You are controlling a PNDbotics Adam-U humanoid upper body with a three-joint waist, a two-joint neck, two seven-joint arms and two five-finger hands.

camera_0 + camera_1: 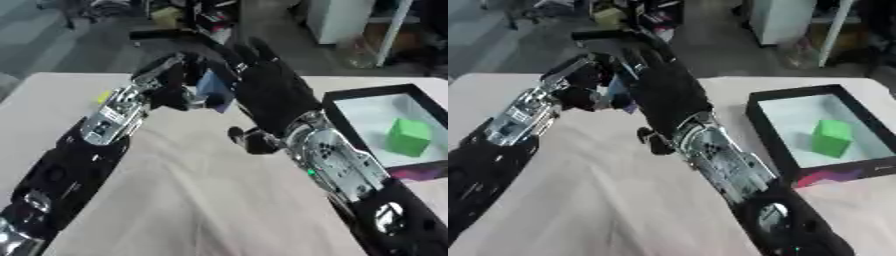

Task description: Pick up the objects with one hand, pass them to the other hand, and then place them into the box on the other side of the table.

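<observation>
Blue and flat-faced, a small block [213,86] sits between the two hands in the upper centre of the frame, above the table [201,200]. The left hand [171,80] has its fingers curled round the block from the left; the right hand [267,90] meets it from the right with fingers extended and spread, its back to the camera, so whether those fingers touch the block cannot be told. Judgement: this is the hand-over, with the block not yet released. The block looks rigid and light, probably foam or plastic, with smooth faces that may slip; opposing flat faces are the sound place to take hold, clear of the giving fingers. At right of frame a black-walled box [331,107] with a pale floor already holds a green cube [408,136]. A small yellow item [104,96] lies on the table at upper left, partly hidden by the left arm.
</observation>
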